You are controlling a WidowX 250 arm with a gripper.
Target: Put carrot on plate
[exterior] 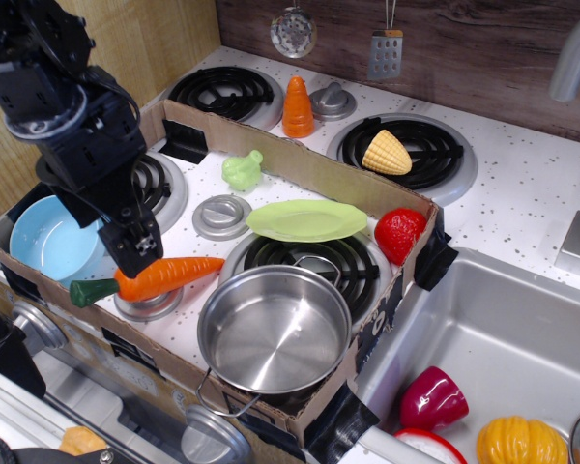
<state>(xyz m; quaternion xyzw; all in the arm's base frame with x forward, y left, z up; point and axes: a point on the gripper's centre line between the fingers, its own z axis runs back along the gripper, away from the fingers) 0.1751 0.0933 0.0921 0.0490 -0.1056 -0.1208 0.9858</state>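
The carrot (pixel 164 275) is long and orange with a dark green stem end pointing left. It lies on the white stovetop inside the cardboard box, in front of the left burner. The light green plate (pixel 307 220) rests tilted on the back of the front-right burner, right of the carrot. My black gripper (pixel 135 253) points down just above the carrot's thick end, its fingertips still a little way above it. The jaws look open and hold nothing. The arm hides part of the left burner.
A steel pot (pixel 274 329) stands right of the carrot and in front of the plate. A light blue bowl (pixel 50 239) is at the left. A green toy (pixel 242 170), a strawberry (pixel 399 234), corn (pixel 386 152) and a stubby orange cone (pixel 297 106) lie around. Cardboard walls (pixel 300 164) enclose the area.
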